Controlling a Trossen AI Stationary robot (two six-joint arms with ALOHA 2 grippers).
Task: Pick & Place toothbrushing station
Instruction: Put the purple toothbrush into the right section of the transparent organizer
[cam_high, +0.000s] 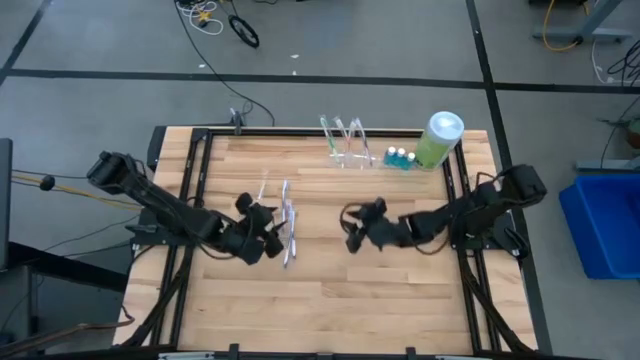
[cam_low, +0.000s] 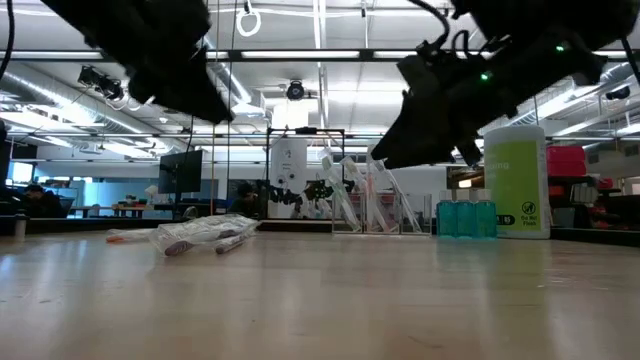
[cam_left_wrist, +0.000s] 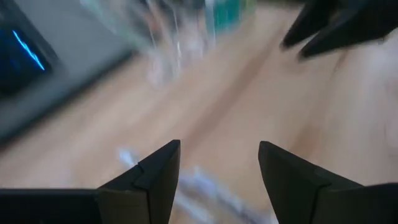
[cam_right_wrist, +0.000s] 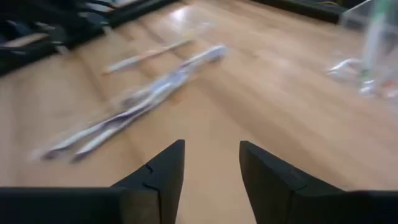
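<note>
The toothbrushing station, a see-through rack with slim toothbrushes leaning in it, stands at the table's far edge, left of the white-capped blue bottles; it also shows in the low view. Several wrapped toothbrushes lie flat on the table's middle left, also in the right wrist view. My left gripper is open and empty above the table, just left of them. My right gripper is open and empty, above the table's middle, right of them.
A big light-green bottle with a white cap stands at the far right corner, with tiny white-capped blue bottles beside it. A black frame rail runs along the table's far edge. A blue bin stands off the table's right.
</note>
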